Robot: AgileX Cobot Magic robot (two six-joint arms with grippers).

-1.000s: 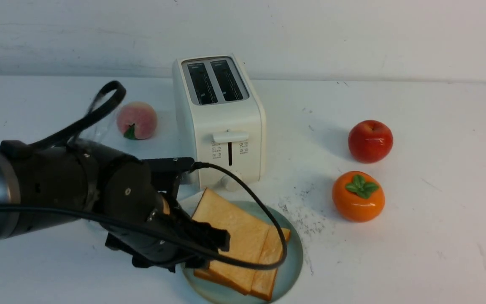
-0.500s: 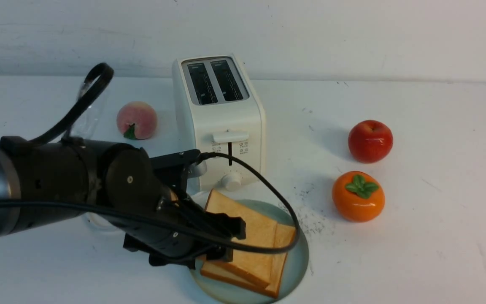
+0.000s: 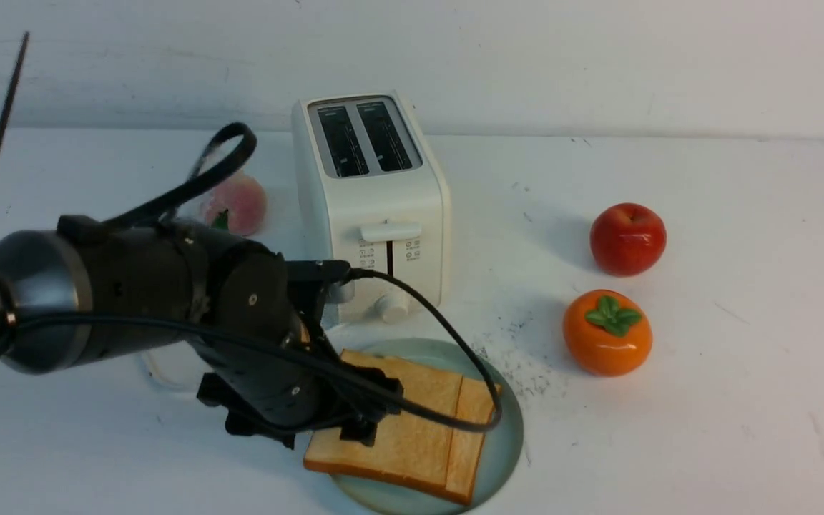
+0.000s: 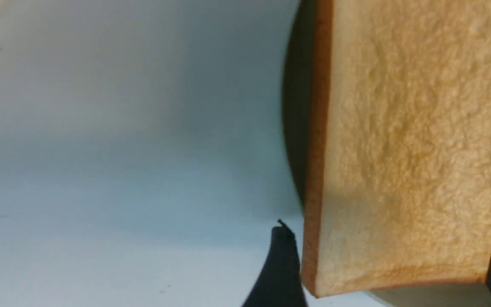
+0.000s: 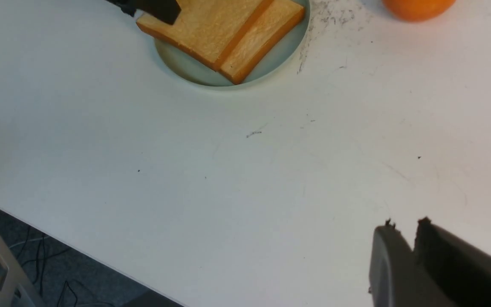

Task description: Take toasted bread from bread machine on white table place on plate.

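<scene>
My left fingers (image 3: pixel 375 411) are spread wide open around the near left corner of the top slice (image 3: pixel 412 436) of toasted bread. In the left wrist view, one finger sits just beside the brown crust edge and the other sits over the golden face. The slice lies flat, and the fingers do not look like they are squeezing it.

The top slice rests on the lower slice (image 3: pixel 475 408), and both lie on the pale blue-green plate (image 3: pixel 506 443). One corner of the top slice sticks out past the plate's rim on my left side. The plate sits on the white tabletop (image 3: pixel 705 429), just in front of the white toaster (image 3: pixel 373 200).

My right fingers (image 5: pixel 405 232) hang over bare tabletop, well apart from the plate. They are almost together, with only a thin slit between them, and hold nothing.

A peach (image 3: pixel 244 200) is left of the toaster. A red apple (image 3: pixel 628 238) and an orange persimmon (image 3: pixel 607 332) are off to the right.
</scene>
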